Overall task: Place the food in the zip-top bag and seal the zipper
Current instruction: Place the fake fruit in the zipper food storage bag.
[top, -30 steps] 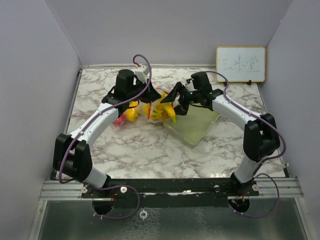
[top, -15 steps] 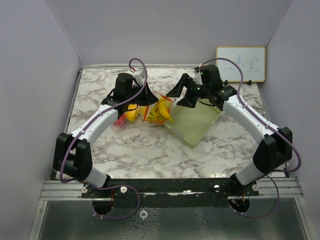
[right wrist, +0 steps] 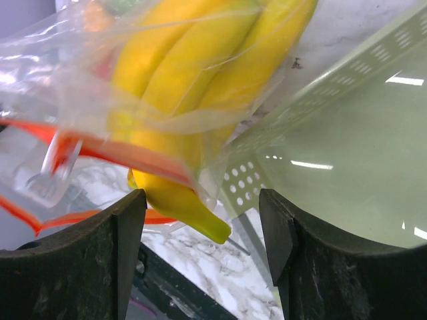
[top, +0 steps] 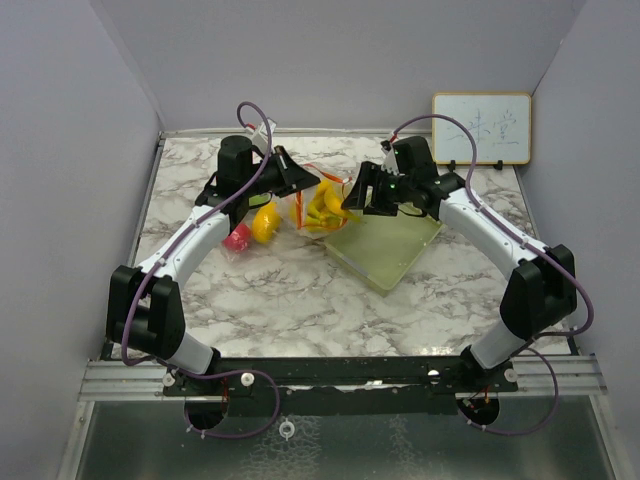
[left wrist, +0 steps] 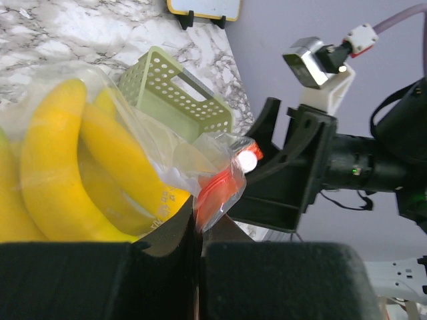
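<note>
Two sets of fingers meet at the far middle of the marbled surface (top: pixel 300 300). Left fingers (left wrist: pixel 100 280) are clenched on the red zipper strip (left wrist: pixel 217 193) of the clear plastic zip-top bag (top: pixel 318 200). Right fingers (right wrist: pixel 127 260) stand spread just before the bag's mouth and grasp nothing. Several glossy yellow toy bananas (right wrist: pixel 180 80) lie inside the bag, and one tip appears to reach past the strip. A round orange-yellow toy fruit (top: pixel 265 223) and a red-pink ball-like fruit (top: pixel 237 238) rest on the surface left of the bag. The pale green mesh tray (top: pixel 385 245) sits to its right. The film looks thin, limp and slippery and the load light, so the stiffer zipper strip is the best place to hold.
</note>
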